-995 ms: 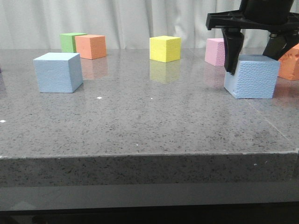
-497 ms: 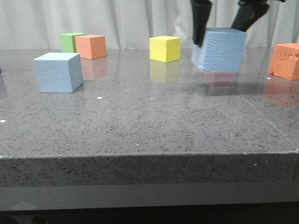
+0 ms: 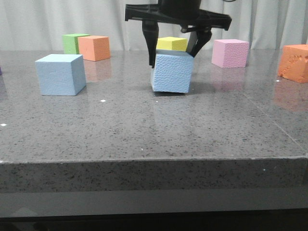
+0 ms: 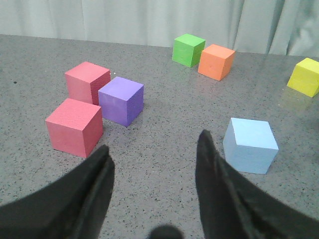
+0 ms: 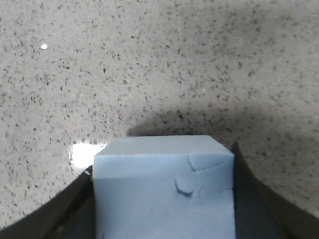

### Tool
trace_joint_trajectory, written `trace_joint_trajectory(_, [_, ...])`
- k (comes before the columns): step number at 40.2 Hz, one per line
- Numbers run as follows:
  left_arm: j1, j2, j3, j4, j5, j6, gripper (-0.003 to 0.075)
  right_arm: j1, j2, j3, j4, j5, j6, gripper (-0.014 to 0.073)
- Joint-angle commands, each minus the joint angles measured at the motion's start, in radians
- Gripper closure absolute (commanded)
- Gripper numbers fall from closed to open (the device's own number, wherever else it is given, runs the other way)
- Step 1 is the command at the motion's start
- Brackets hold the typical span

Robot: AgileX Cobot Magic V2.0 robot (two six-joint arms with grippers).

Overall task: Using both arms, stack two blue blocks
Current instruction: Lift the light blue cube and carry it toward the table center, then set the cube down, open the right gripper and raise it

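Right gripper pinching the textured blue block mid-worktop, a bit toward the back edge. Block is at or just above the worktop; can't tell if it touches. It looks slightly tilted in the front view. Yellow cube sits behind it, pink cube toward the back right.

Smooth blue block stands upright near the left edge, well apart from the held one. Left gripper hangs over the left side with jaws spread and empty, smooth block just beside its finger in the wrist view.

My read: this is the set-down step. To do it well:
- keep the grip square so the block doesn't rotate in the foam
- set the block down here mid-worktop
- lower straight onto the bare worktop, release only once seated
- keep the left arm out of the path
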Motion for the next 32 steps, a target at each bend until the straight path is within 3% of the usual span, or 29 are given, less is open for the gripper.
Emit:
trace_joint_trajectory(1, [0.001, 0.013, -0.034, 0.000, -0.082, -0.002, 0.0356, -0.002, -0.053, -0.044, -0.002, -0.021, 0.003, 0.0189])
trace_joint_trajectory(5, [0.001, 0.013, -0.034, 0.000, -0.082, -0.002, 0.0356, -0.002, -0.053, -0.044, -0.001, -0.028, 0.003, 0.0168])
trace_joint_trajectory(14, [0.001, 0.013, -0.034, 0.000, -0.082, -0.002, 0.0356, -0.002, -0.053, -0.044, 0.009, -0.042, 0.003, -0.0043])
trace_joint_trajectory(24, [0.001, 0.013, -0.034, 0.000, -0.082, -0.002, 0.0356, -0.002, -0.095, -0.061, 0.026, -0.001, -0.037, -0.0042])
trace_joint_trajectory(32, [0.001, 0.013, -0.034, 0.000, -0.082, -0.002, 0.0356, -0.005, -0.194, -0.061, 0.041, 0.082, -0.288, -0.0042])
